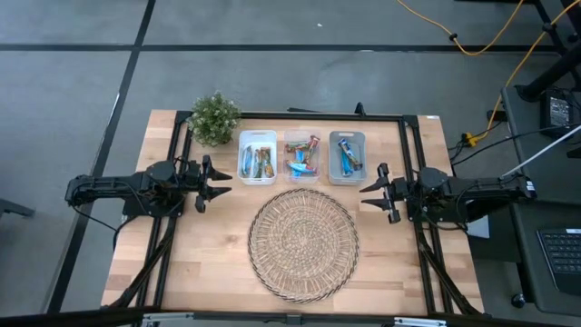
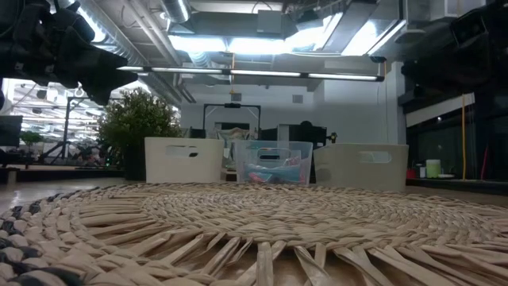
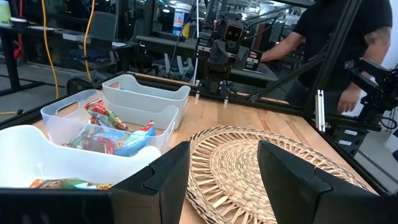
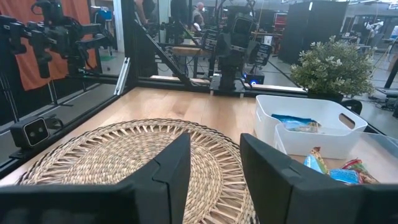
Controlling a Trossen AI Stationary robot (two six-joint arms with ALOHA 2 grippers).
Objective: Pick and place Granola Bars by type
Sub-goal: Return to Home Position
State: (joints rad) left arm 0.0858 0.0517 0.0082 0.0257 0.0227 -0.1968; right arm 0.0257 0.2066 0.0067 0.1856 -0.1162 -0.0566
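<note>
Gleaming in foil, the Granola Bars (image 1: 300, 163) lay in three bins: blue, green and orange in the white bin (image 1: 257, 134), red-and-blue in the clear bin (image 1: 302, 134), blue in the gray bin (image 1: 347, 134). The left gripper (image 1: 221, 183) and right gripper (image 1: 368, 196) stood open, empty.

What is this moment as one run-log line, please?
granola bars: in bins; tray: bare; left gripper: open, tray's left; right gripper: open, tray's right

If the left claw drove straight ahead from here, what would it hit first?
Probably the right claw, which faces it head-on. The left claw sits raised, so its line seems to clear the wicker tray, though height is unclear.
</note>
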